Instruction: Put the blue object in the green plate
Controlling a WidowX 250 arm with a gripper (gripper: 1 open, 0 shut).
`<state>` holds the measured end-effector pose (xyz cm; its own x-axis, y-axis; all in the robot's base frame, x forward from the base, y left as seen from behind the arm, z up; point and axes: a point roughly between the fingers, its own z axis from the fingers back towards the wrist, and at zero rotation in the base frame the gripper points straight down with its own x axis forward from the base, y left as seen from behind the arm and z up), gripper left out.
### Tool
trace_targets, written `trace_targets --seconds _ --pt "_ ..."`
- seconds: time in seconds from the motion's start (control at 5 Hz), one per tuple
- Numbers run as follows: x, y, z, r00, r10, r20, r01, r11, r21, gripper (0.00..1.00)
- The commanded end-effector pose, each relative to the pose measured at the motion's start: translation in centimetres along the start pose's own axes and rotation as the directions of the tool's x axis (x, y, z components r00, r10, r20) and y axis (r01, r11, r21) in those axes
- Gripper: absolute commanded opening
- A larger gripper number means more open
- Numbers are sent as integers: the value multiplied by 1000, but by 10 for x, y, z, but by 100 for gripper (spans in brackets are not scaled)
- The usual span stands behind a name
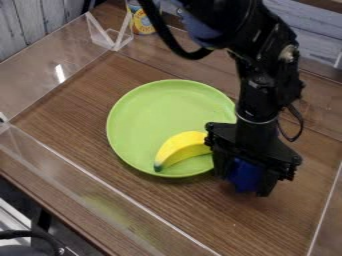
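Blue block between your gripper's fingers, beside the green plate

Your gripper (249, 178) is down low at the right of the camera view, pointing at the wooden table (147, 206), and the blue block (245, 176) is right at its fingertips. You have black fingers on either side of the block, with blue showing in the space between them and just beneath. The fingers stand apart, with the block between them; whether they press on it, you cannot tell from this angle. Much of the block is hidden behind the black parts, so you cannot make out its full length or whether it touches the table.

The block lies outside the green plate (158, 112), just beyond the rim on the side nearest your gripper. You have that plate at the middle of the view, round and shallow with a raised rim. In it is the yellow banana (182, 149), lying toward the near right part of the plate, close to the rim and to your gripper. The rest of the plate's floor that you can see is bare green.

At the far edge of the table, well apart from the plate, you have a container with a yellow and blue label (142, 19), partly cut off by the top of the view.
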<state>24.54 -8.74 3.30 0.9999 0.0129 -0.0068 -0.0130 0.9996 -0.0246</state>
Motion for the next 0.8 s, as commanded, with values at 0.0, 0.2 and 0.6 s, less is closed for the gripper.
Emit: trace_targets --seconds 0.0,0.2,0.6 --pt "1 3 6 1000 -4 16 4 1000 1 0" --pt "1 5 7 1000 -12 14 12 1000 5 0" --pt "1 7 9 1000 -27 11 27 1000 13 0"
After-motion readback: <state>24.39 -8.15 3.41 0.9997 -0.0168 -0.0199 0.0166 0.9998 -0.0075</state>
